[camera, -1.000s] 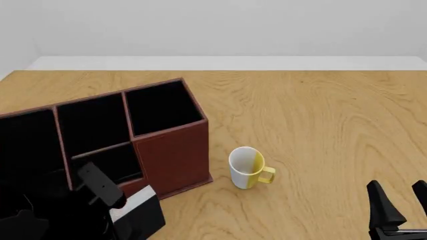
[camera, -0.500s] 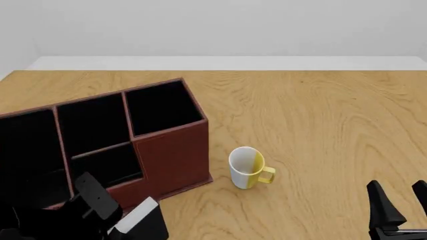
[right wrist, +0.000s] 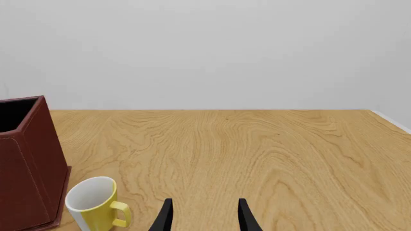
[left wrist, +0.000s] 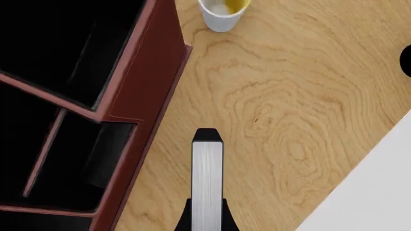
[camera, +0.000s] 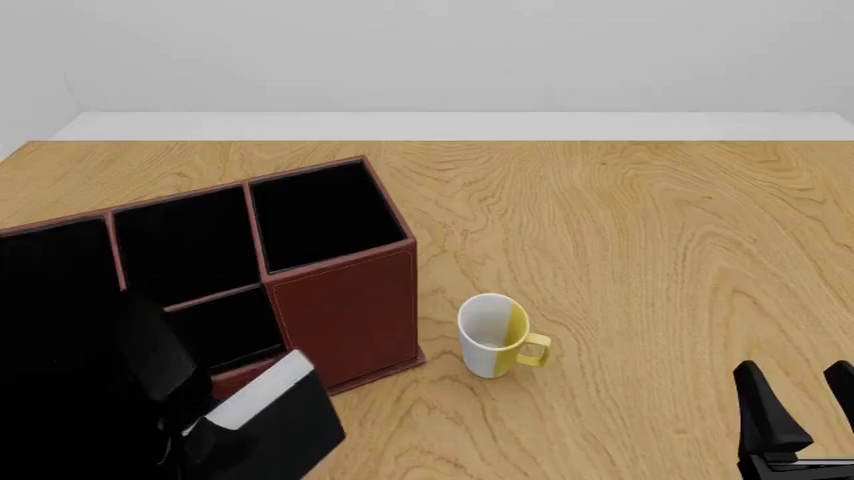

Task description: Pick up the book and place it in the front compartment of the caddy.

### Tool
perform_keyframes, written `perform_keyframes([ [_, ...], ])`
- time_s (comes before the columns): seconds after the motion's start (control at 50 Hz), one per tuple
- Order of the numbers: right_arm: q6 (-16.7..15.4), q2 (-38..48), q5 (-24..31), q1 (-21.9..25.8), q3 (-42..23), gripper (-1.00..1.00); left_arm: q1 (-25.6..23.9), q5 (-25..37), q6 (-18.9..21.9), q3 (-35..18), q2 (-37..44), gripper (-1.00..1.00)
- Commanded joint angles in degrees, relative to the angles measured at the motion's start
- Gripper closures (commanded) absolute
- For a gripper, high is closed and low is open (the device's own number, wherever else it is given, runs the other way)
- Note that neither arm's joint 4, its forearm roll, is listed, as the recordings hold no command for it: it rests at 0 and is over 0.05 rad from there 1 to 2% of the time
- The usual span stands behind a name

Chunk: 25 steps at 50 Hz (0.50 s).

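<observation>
The book [camera: 274, 425], black-covered with a white page edge, hangs tilted above the table's near left, just in front of the caddy [camera: 347, 300]. In the left wrist view my left gripper [left wrist: 207, 220] is shut on the book [left wrist: 207, 178], whose white page edge faces the camera beside the caddy's outer wall [left wrist: 138, 96]. The low front compartment [camera: 227, 322] is open, and the left arm [camera: 134, 380] partly covers it. My right gripper [camera: 805, 420] stands open and holds nothing at the near right; it [right wrist: 204, 217] points over bare wood.
A white-and-yellow mug [camera: 494, 335] stands upright to the right of the caddy, its handle toward the right arm. It shows as the mug [right wrist: 96, 202] in the right wrist view and the mug [left wrist: 222, 12] in the left one. The table's near edge [left wrist: 359, 192] lies close to the book.
The left arm dipped, then rose over the caddy's near slots. The book came up a little and turned flatter. Right arm and mug are unmoved.
</observation>
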Motion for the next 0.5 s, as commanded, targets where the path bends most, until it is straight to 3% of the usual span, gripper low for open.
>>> perform_keyframes([
  [0.02, -0.01, 0.04, 0.00, 0.01, 0.00, -1.00, -1.32, 4.70, 2.78, -6.90, -1.25, 1.00],
  [0.22, -0.01, 0.00, 0.00, -0.01, 0.00, -1.00, -1.65, 9.52, 6.63, -11.42, -1.41, 1.00],
  [0.5, -0.01, -0.01, 0.00, 0.00, 0.00, -1.00, -1.87, 10.31, 11.37, -14.04, 0.24, 1.00],
])
